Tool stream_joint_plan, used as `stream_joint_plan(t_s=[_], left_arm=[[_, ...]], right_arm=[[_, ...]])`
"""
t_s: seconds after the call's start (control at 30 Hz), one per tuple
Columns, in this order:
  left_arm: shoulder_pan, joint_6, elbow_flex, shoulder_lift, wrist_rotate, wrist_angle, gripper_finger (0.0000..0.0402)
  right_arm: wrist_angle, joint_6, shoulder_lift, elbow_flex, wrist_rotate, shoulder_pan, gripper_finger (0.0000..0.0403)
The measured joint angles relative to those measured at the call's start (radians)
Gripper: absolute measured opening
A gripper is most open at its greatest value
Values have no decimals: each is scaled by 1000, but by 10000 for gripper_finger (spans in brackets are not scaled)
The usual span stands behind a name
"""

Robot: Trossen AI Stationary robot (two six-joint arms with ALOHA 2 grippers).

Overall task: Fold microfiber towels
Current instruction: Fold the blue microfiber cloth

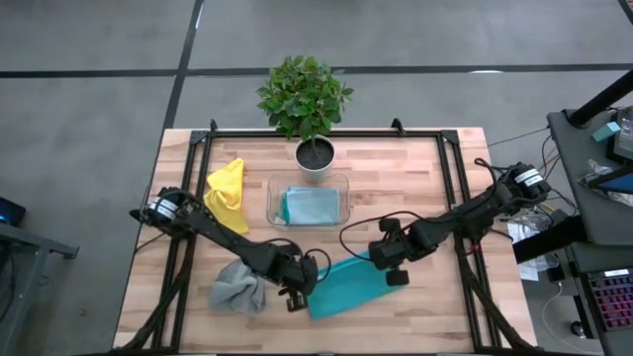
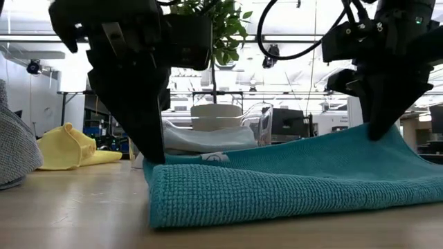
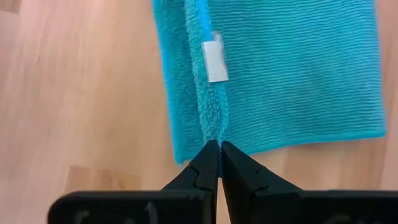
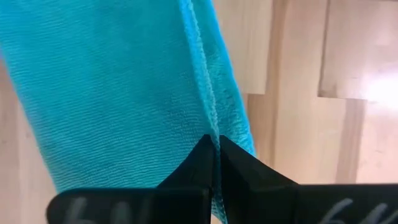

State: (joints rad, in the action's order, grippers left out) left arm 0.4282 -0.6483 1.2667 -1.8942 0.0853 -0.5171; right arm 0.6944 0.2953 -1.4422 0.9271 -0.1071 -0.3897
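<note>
We have both pincers — left gripper (image 3: 219, 144) and right gripper (image 4: 214, 142) — clamped on the teal towel's (image 1: 346, 287) edge (thin bites); uneven motion could let the layers slip out.

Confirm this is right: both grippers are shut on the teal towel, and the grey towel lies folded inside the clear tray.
Not quite. The grey towel lies crumpled on the table, by the left gripper; the high view shows it. The clear tray holds a light blue towel. Both grippers, including the right gripper, are shut on the teal towel.

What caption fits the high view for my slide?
Both grippers, left and right, pinch opposite ends of the teal towel on the table.
</note>
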Motion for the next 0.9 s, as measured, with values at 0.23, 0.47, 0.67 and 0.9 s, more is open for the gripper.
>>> stream_joint_plan(t_s=[0.23,0.47,0.67,0.9], left_arm=[[-10,-3,-7,0,25,3,0],[-18,-4,-11,10,28,-3,35],[-21,-1,2,32,27,-76,90],[-29,25,6,61,30,-32,117]], right_arm=[[0,45,0,0,-35,5,17],[0,53,0,0,-70,12,71],[11,89,12,0,-79,12,105],[3,207,33,-1,-77,-20,96]])
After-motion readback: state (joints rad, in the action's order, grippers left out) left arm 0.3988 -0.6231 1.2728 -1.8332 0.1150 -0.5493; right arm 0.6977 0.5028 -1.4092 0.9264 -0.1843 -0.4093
